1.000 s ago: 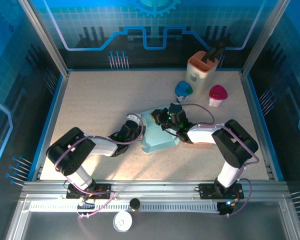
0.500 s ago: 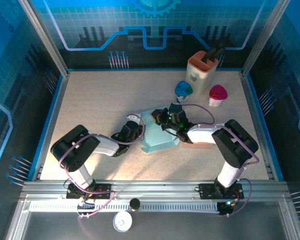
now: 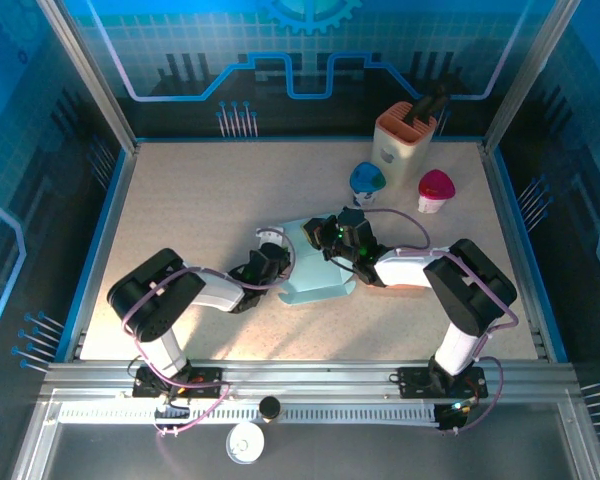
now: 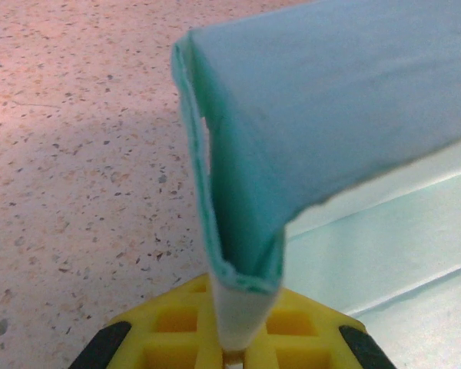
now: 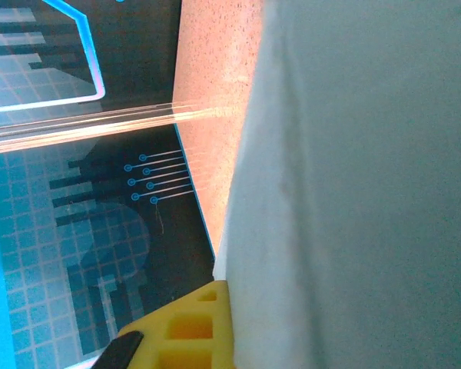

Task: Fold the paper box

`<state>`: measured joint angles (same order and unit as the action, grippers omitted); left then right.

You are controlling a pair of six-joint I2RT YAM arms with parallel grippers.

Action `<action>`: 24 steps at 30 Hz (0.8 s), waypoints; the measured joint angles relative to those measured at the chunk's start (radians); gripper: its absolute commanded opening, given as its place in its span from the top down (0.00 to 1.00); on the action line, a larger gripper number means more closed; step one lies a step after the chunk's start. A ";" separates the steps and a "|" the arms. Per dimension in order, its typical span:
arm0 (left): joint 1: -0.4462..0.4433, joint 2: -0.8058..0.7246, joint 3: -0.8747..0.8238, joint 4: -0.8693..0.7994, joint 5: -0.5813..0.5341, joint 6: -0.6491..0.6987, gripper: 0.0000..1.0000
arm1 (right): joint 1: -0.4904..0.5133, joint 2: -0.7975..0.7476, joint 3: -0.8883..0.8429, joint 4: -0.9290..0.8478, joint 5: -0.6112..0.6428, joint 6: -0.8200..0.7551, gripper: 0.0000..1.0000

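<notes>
1. Jaws of the left gripper (image 3: pixel 283 262) are pinched shut on a doubled flap of the box (image 3: pixel 318 275). In the left wrist view the flap is seen clamped between the yellow pads (image 4: pixel 165 327). Jaws of the right gripper (image 3: pixel 327 238) are likewise closed, and the box's far edge is held in them. In the right wrist view a pale panel is pressed against one yellow finger.
2. A speckled beige table (image 3: pixel 200 200) is reached across by both arms from its near edge.
3. The pale teal box is found near the middle of the table, slightly right of centre and between the two grippers. Most of it is laid flat, with the left flap lifted.
4. An orange-and-white holder (image 3: pixel 404 138) is stood upright at the far right edge, well apart from the box.
5. A pink cup (image 3: pixel 435 190) and a blue cup (image 3: pixel 366 181) are set near the holder, the blue one nearer the right gripper.
</notes>
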<state>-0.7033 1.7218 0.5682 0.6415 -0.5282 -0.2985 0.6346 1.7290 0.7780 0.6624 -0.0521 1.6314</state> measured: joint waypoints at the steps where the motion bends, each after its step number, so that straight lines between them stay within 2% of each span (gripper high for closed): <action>1: -0.008 0.000 0.007 -0.017 -0.022 -0.012 0.98 | 0.001 0.000 0.000 0.000 0.000 0.004 1.00; 3: -0.021 0.000 0.015 -0.042 -0.053 -0.034 0.97 | 0.003 0.000 -0.004 0.004 0.000 0.010 1.00; 6: -0.031 0.000 0.016 -0.053 -0.079 -0.062 0.88 | 0.008 0.000 -0.006 0.008 0.001 0.016 1.00; 10: -0.032 0.000 0.015 -0.053 -0.081 -0.069 0.87 | 0.008 0.000 -0.006 0.008 0.001 0.018 1.00; 14: -0.033 0.000 0.013 -0.045 -0.076 -0.064 0.78 | 0.008 0.000 -0.006 0.008 0.000 0.018 1.00; 18: -0.034 -0.008 0.009 -0.031 -0.071 -0.062 0.79 | 0.008 0.000 -0.006 0.009 0.000 0.019 1.00; 19: -0.034 -0.016 0.005 -0.030 -0.071 -0.062 0.82 | 0.008 0.000 -0.006 0.009 0.000 0.019 1.00; 21: -0.034 -0.034 -0.003 -0.032 -0.071 -0.061 0.95 | 0.008 0.000 -0.006 0.009 0.002 0.019 1.00; 24: -0.034 -0.050 -0.012 -0.035 -0.071 -0.061 0.99 | 0.009 0.000 -0.007 0.009 0.009 0.022 1.00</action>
<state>-0.7372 1.6722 0.5564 0.6060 -0.5995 -0.3599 0.6434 1.7290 0.7712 0.6712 -0.0429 1.6531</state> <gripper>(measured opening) 0.045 0.041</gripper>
